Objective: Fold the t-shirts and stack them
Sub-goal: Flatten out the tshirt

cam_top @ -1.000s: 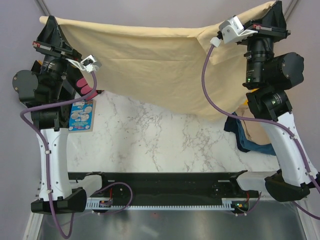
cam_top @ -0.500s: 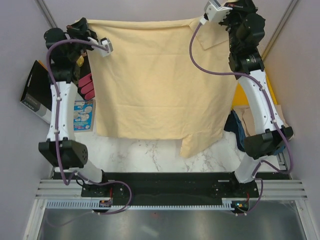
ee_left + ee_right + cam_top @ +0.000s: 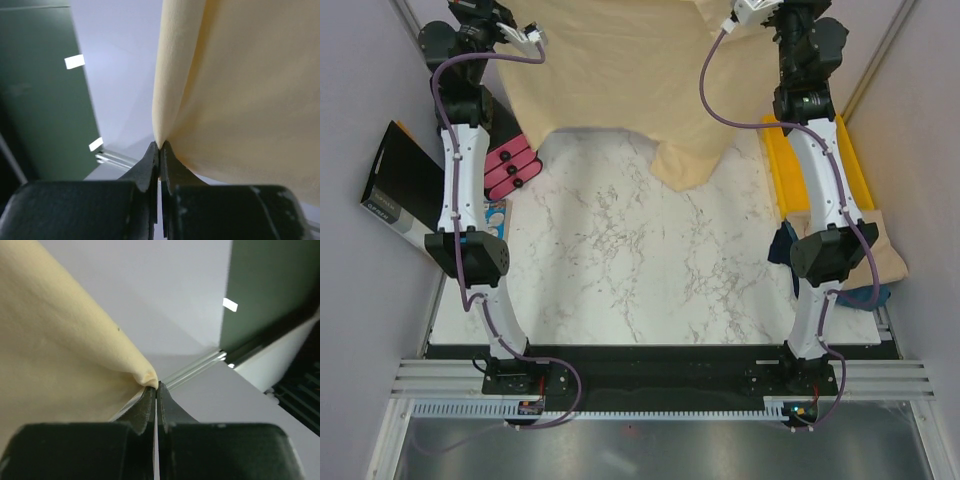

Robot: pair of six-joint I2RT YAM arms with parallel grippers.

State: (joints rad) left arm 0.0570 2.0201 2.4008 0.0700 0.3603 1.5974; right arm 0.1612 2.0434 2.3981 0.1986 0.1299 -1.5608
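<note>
The left hand point(image 3: 159, 150) and right hand point(image 3: 156, 389) each pinch tight on one top corner of one shirt point(image 3: 620, 70), spread at the far edge above the surface point(image 3: 640, 260). A second shirt point(image 3: 888, 255) lies right, beside one tray point(image 3: 855, 170).

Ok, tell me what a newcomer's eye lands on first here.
A big cream t-shirt hangs spread wide at the far end of the table, its lower edge dangling above it. The left gripper and right gripper are each pinched shut on its fabric. A yellow tray sits along the right edge.
</note>
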